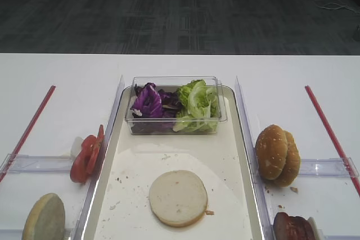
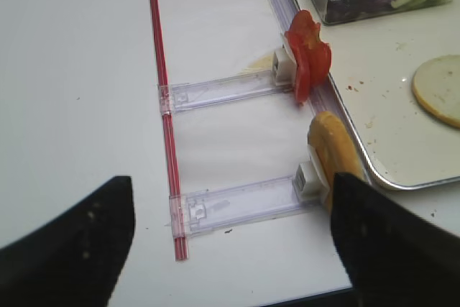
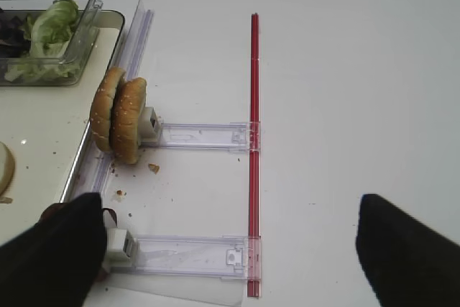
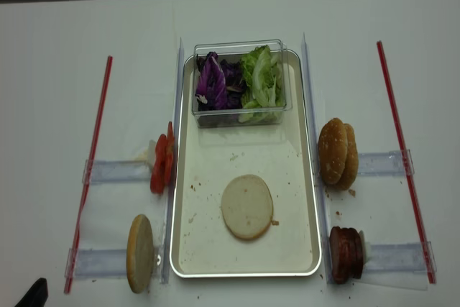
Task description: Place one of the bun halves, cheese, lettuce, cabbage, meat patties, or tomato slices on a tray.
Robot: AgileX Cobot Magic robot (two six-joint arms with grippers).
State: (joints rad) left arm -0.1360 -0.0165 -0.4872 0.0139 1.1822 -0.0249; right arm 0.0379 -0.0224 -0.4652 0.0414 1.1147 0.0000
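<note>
A bun half (image 4: 247, 206) lies flat at the tray's (image 4: 305, 177) lower centre; both grippers' jaws stand open, empty.

- My white counter (image 4: 57, 48) carries the tray (image 4: 309, 177) at its middle.
- Toward the left edge lie a red strip (image 4: 97, 141) and clear holders (image 4: 115, 172), with tomato slices (image 4: 159, 165) and a bun half (image 4: 140, 253) standing on edge.
- Toward the right edge: another red strip (image 4: 399, 149), sesame buns (image 4: 338, 152), meat patties (image 4: 345, 253).

Lab-like test setup, white table (image 1: 180, 66) with taped red strips (image 4: 97, 134), grey carpet floor (image 1: 180, 9)
</note>
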